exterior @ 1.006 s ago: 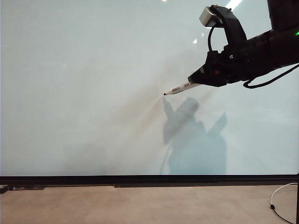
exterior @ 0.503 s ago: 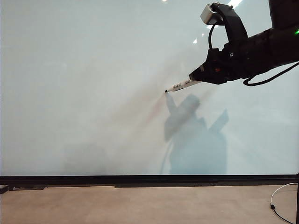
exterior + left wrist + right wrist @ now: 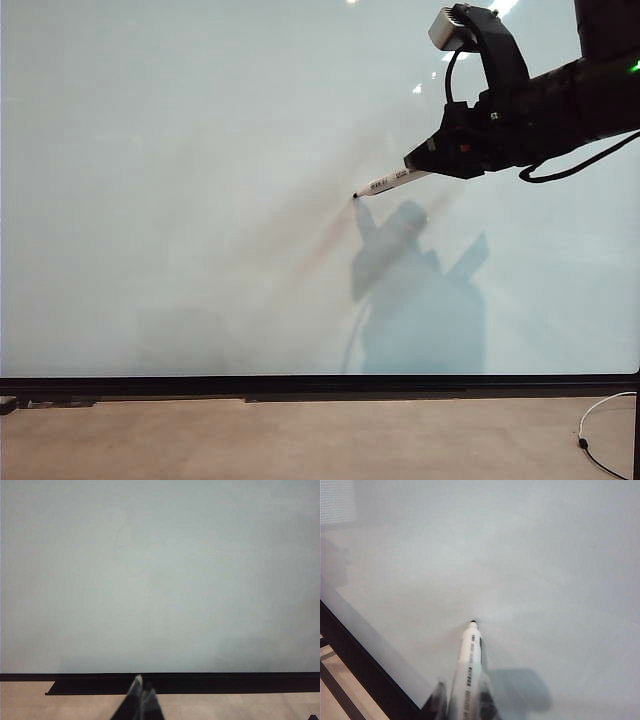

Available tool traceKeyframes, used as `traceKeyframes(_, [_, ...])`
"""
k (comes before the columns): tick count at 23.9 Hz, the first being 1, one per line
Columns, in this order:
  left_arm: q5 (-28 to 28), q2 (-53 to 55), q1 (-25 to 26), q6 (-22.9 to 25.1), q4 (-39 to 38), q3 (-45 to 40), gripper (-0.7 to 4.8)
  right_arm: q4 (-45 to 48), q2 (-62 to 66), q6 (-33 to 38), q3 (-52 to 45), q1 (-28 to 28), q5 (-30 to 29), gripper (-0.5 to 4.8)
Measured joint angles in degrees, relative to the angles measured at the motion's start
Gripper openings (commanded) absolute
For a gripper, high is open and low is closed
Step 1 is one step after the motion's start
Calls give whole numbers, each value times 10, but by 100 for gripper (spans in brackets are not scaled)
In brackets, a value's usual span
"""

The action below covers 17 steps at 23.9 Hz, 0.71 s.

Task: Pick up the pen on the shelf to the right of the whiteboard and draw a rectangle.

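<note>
This looks like a robotics lab or test room, not a home. A very large glossy pale grey-white whiteboard [image 3: 180, 150] with a thin black lower frame fills nearly the whole exterior view, with ceiling-light glare at its upper right. Below it a plain beige surface [image 3: 300, 440] runs along the bottom edge, and a loose thin white cable [image 3: 600, 415] curls in the lower right corner.
</note>
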Motion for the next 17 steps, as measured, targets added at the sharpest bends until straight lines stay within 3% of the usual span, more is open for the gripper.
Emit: traceKeyframes(17, [0, 0, 0, 0, 0, 0, -5, 4, 0, -5, 0, 0, -1, -4])
